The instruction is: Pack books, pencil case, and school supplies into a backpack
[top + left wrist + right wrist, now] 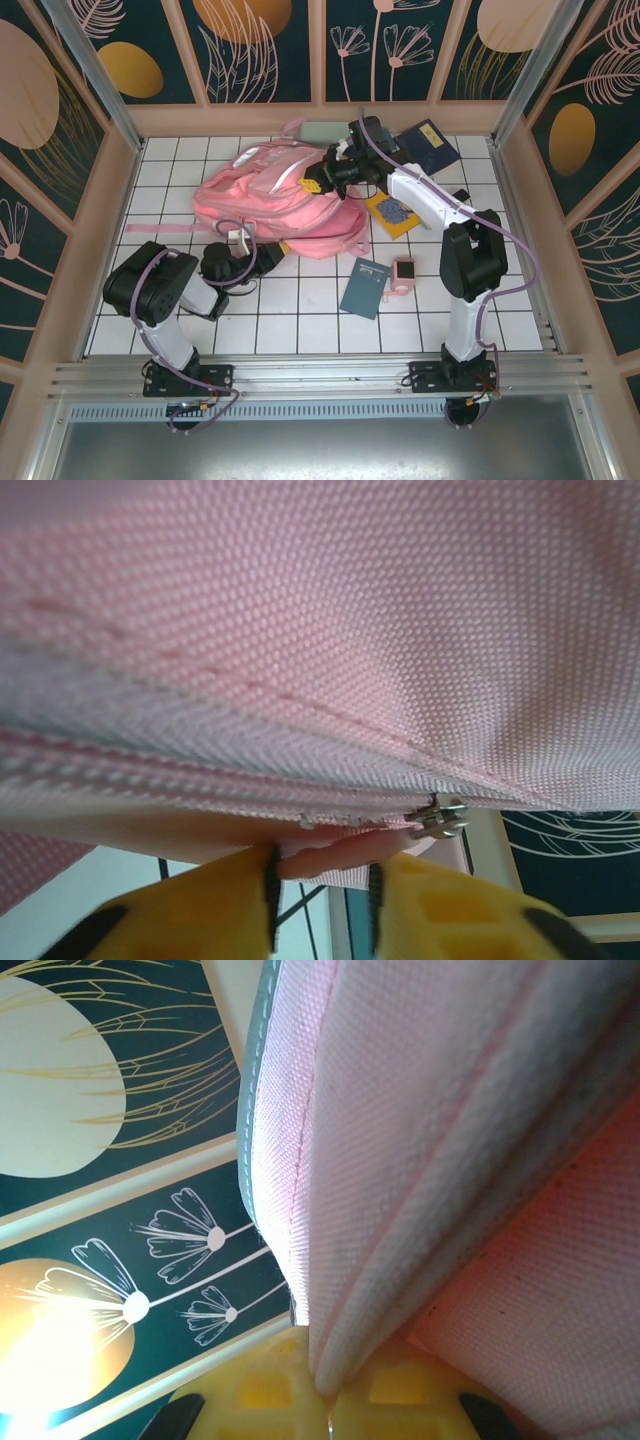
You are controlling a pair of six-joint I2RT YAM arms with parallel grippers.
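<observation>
Tension is the point of this pose: 2 arms work the pink backpack [275, 195], which lies flat on the tabletop [300, 320], left of centre and toward the far edge. The right gripper [328, 1392] is clamped tight on a fold of the bag's fabric at its right-hand end, apparently to anchor and lift the shell so the zipper line is taut. The left gripper [322, 880], at the bag's near edge, has its yellow fingers [200, 910] still closing on a pink tab [330, 855] just beside the metal zipper slider [440, 818]. I judge this tab to be the zipper pull, about to be gripped so the slider can be drawn along the teeth. The stretch of zipper in view looks closed, so by my reading nothing is packed yet.

The cargo waits on the right half of the tabletop: a navy book [430, 147] near the far edge, a yellow book [388, 215] just beside the bag, and a dark teal book [365, 287] with a pink cube gadget [403, 272] nearer the arms. What looks like the pale green pencil case [322, 131] lies at the far edge behind the bag.
</observation>
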